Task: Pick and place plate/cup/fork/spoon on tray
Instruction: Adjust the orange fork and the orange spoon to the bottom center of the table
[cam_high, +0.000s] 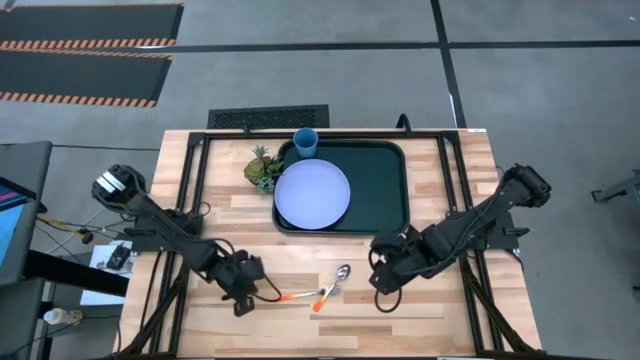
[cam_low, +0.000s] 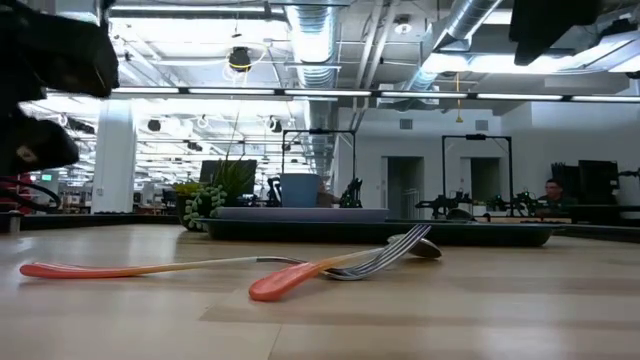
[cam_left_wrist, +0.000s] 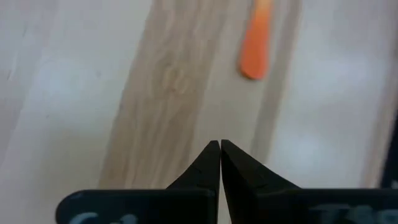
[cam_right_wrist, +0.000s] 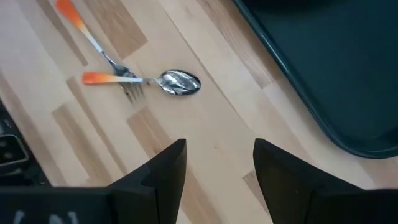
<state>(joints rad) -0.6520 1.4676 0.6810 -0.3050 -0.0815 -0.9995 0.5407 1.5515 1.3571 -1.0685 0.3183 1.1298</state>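
The pale lavender-blue plate (cam_high: 312, 193) lies on the left part of the dark tray (cam_high: 385, 190). The blue cup (cam_high: 305, 142) stands at the tray's far left corner. The orange-handled fork (cam_high: 300, 296) and spoon (cam_high: 338, 280) lie crossed on the table near its front edge; they also show in the right wrist view, fork (cam_right_wrist: 99, 50) and spoon (cam_right_wrist: 179, 82). My left gripper (cam_high: 250, 295) is shut and empty just left of the fork's handle end (cam_left_wrist: 255, 50). My right gripper (cam_high: 383, 295) is open and empty, right of the spoon.
A small green-yellow pineapple ornament (cam_high: 262, 168) stands at the tray's left side. The tray's right half (cam_right_wrist: 323, 62) is bare. Bare wooden table lies between the cutlery and the tray's near rim. Black frame bars run along the table's left and right sides.
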